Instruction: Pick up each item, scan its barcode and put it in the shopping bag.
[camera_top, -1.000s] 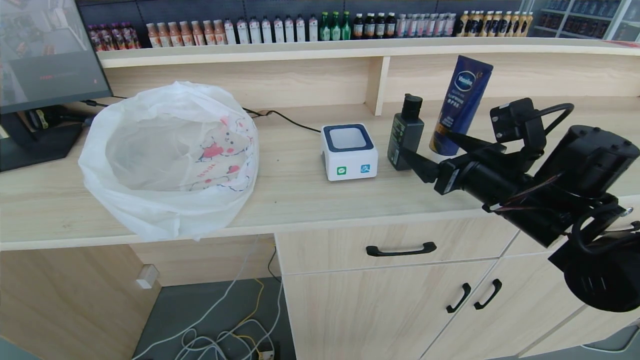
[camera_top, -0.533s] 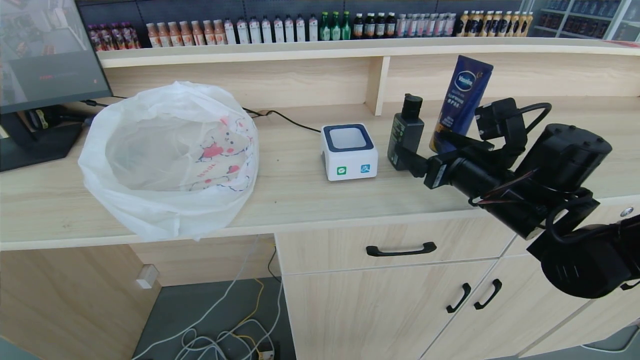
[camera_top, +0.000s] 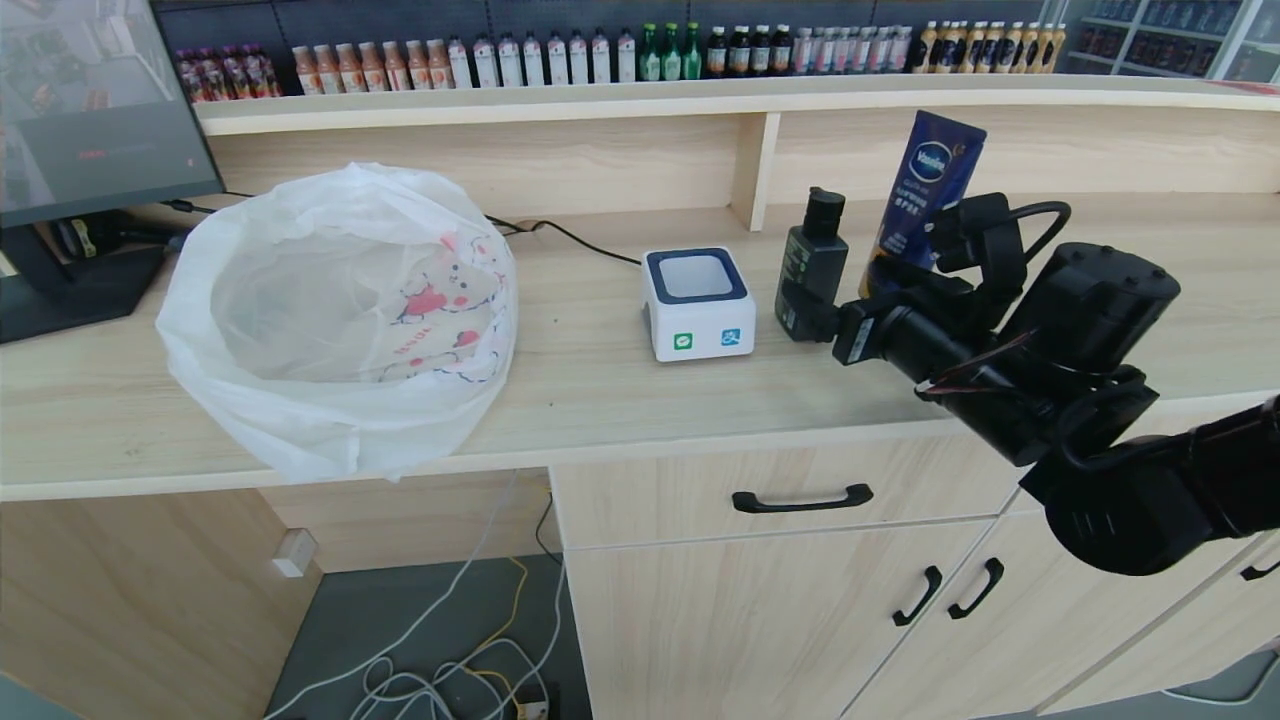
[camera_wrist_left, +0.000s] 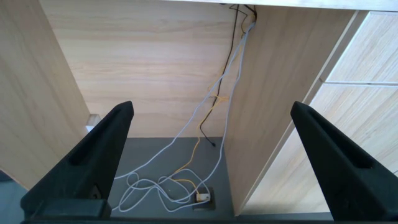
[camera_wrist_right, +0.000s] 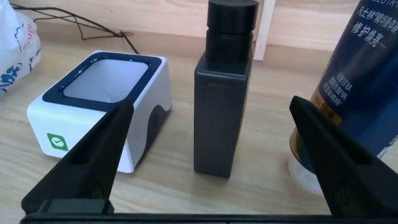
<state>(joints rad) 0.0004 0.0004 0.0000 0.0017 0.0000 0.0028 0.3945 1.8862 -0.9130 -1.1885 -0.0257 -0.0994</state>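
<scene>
Two tall items crowd each other on the pale wooden counter (camera_top: 600, 390): a dark grey rectangular plastic bottle with a black cap (camera_top: 810, 265), and just beside it at its 3 o'clock a dark blue squeeze tube standing on its cap (camera_top: 925, 200). The right gripper (camera_wrist_right: 211, 106) is level with the bottle's lower body. Its fingers are spread wide apart, framing the bottle, with nothing gripped. One finger has to pass through the narrow gap beside the tube, so a slightly wide or skewed approach would likely nudge the tube over. An off-centre squeeze could twist the bottle, or push it toward the white cube-shaped barcode scanner with the blue-rimmed window (camera_top: 697, 300), near at the bottle's 9 o'clock. The translucent white plastic shopping bag with a pink cartoon print (camera_top: 330, 440) sits well apart at the scanner's 9 o'clock. Its mouth is open upward and no goods are visible inside. The left gripper (camera_wrist_left: 212, 109) hangs below the counter, its fingers apart and holding nothing.
</scene>
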